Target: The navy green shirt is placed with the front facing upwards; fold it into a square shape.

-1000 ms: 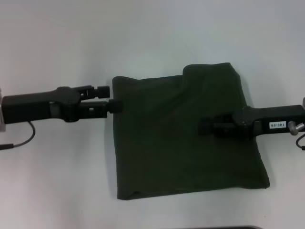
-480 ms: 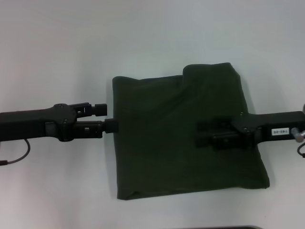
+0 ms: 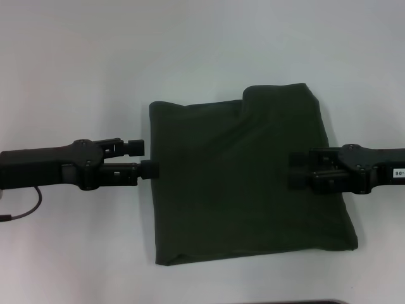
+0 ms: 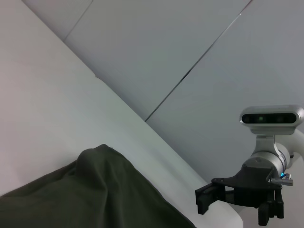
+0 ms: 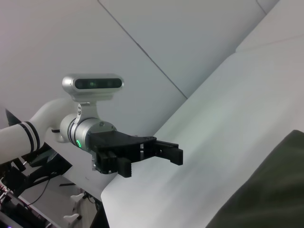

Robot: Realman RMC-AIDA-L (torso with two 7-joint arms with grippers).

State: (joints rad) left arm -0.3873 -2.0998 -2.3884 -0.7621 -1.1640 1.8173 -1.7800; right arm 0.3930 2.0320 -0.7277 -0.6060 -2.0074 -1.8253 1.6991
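Nearest you, the navy green shirt [image 3: 247,183] lies folded on the white worktop [image 3: 76,253], near hem a touch skewed, almost square already. Mid-way up, your left pincer [image 3: 147,158] sits at the cloth's left edge, fingers spread and pinching nothing. Your right pincer [image 3: 295,171] hangs over the right half, apparently spread and empty. At the far right corner a flap juts out; if you tidy, tuck it in gently, don't drag the layers.

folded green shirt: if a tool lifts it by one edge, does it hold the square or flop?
The navy green shirt would likely flop: it is soft cloth, rumpled at one corner. Layers probably slide apart, since the bottom-left corner already gapes. Pushing likely bunches it on the smooth table.
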